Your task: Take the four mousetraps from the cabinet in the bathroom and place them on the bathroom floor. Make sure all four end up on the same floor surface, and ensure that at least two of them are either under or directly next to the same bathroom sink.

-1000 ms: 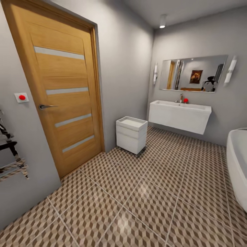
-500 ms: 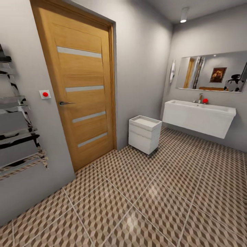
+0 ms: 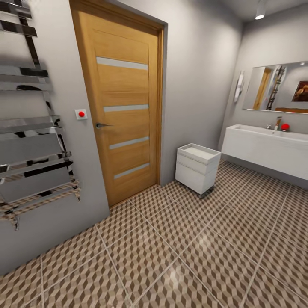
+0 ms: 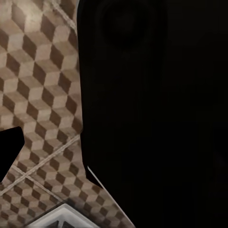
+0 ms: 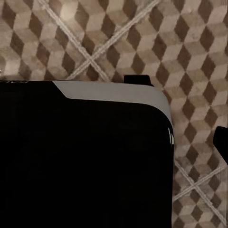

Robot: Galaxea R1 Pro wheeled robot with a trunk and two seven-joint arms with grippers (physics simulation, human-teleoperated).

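Floor of brown, beige and grey cube-patterned tiles (image 3: pixel 179 256) fills the lower frame. An orange-brown wooden door (image 3: pixel 124 115) stands upper left; the white wall-hung sink (image 3: pixel 265 147) sits at right, a small white drawer unit (image 3: pixel 196 167) between them. Whether either gripper's jaws are open or closed cannot be told.

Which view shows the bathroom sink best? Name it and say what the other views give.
The head view: the bathroom sink hangs on the far wall at right, under the mirror, its chrome tap visible. Both wrist views look down at the patterned bathroom floor past dark robot bodywork.
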